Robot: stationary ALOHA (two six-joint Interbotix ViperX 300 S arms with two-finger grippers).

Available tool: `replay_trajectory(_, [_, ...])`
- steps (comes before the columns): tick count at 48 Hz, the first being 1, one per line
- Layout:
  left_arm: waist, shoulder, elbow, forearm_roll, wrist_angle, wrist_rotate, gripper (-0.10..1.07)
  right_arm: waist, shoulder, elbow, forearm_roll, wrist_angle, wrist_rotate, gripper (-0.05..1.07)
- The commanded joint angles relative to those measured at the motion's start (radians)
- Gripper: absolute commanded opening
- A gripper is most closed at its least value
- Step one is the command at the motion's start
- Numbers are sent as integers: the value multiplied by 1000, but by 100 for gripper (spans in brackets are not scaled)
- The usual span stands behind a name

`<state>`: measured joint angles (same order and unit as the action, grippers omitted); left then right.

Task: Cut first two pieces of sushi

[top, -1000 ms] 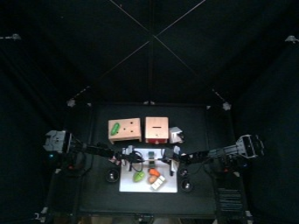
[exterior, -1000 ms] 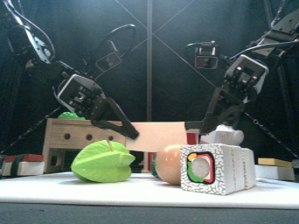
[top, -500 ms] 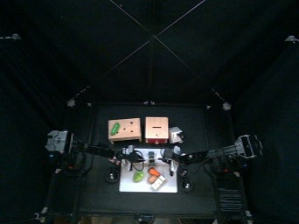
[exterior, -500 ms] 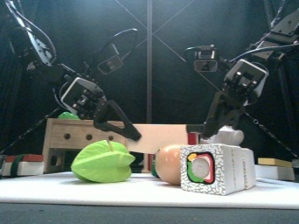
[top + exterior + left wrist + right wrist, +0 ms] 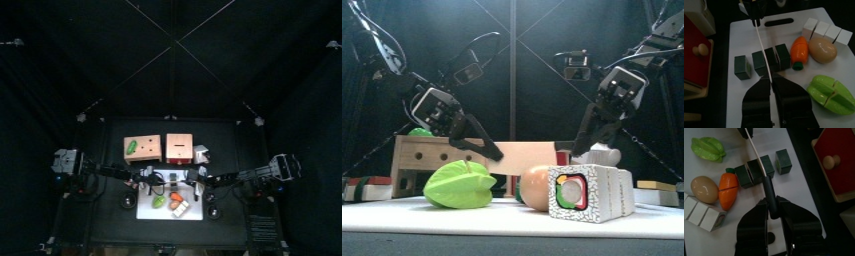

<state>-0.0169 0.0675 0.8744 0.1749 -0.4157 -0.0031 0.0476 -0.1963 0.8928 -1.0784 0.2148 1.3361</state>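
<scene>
A row of dark green sushi pieces (image 5: 761,63) lies on the white cutting board (image 5: 741,95); it also shows in the right wrist view (image 5: 765,166). A knife (image 5: 759,45) stretches across the row, its thin blade over the middle pieces. My right gripper (image 5: 769,203) is shut on the knife's black handle (image 5: 767,187). My left gripper (image 5: 769,80) is shut on the blade's other end. In the front view both arms slant down behind the food, the left (image 5: 456,125) and the right (image 5: 603,115).
On the board also lie a carrot (image 5: 799,50), an egg (image 5: 823,50), a green starfruit (image 5: 832,93) and a row of white blocks (image 5: 825,32). A red-fronted wooden box (image 5: 696,42) with a knob stands beside the board. A wooden stand and a white object sit at its sides.
The right arm has shifted very slightly in the front view. The knife and the food stay where they were.
</scene>
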Motion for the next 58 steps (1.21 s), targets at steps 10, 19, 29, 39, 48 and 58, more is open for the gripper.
replay_trajectory(10, [-23, -18, 2, 8, 2, 5, 35, -11, -40, -2, 2, 25, 6, 34])
replay_trajectory(19, [-23, -8, 2, 5, 2, 3, 35, -11, -29, 0, 3, 25, 6, 34])
replay_trajectory(29, [-25, 8, 2, 3, 2, 2, 35, -11, -18, 5, 8, 25, 8, 34])
replay_trajectory(39, [-26, 25, 3, -5, 2, 0, 35, -11, -11, 9, 17, 23, 8, 34])
replay_trajectory(48, [-26, 40, 3, -12, 2, 0, 35, -11, 12, 9, 23, 21, 8, 34])
replay_trajectory(58, [-31, 66, 0, -38, 2, -2, 35, -9, 43, 9, 38, 20, 8, 34])
